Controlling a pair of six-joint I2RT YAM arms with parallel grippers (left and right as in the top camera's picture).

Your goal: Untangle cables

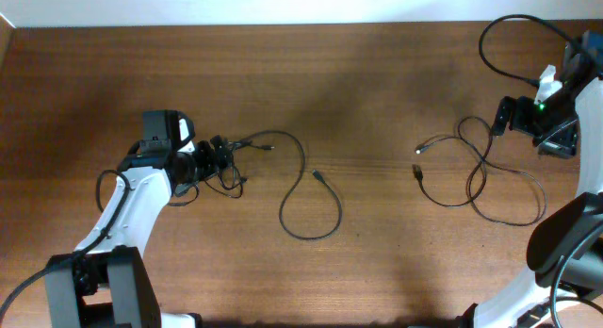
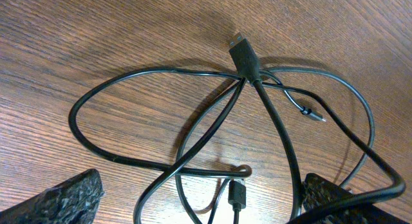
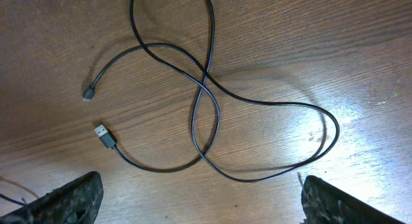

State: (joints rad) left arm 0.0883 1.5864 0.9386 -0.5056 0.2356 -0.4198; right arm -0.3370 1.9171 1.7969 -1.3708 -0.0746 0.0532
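A tangled bunch of black cables [image 1: 229, 172] lies at the left. One strand loops out to the right [image 1: 311, 215] and ends in a plug [image 1: 317, 175]. My left gripper [image 1: 219, 156] is open right over the tangle. In the left wrist view, crossed strands [image 2: 212, 121] and a USB plug [image 2: 237, 193] lie between its fingers [image 2: 196, 208], and another plug [image 2: 243, 53] lies farther out. A separate black cable [image 1: 480, 177] lies in loose loops at the right. My right gripper [image 1: 500, 121] is open and empty above it. That cable [image 3: 206, 89] and its USB plug [image 3: 104, 136] show in the right wrist view, clear of the fingers [image 3: 199, 201].
The brown wooden table [image 1: 377, 73] has a white edge along the back. A thick black arm cable [image 1: 499, 45] arcs at the back right. The arms' bases stand at the front left [image 1: 104, 281] and front right [image 1: 565, 262].
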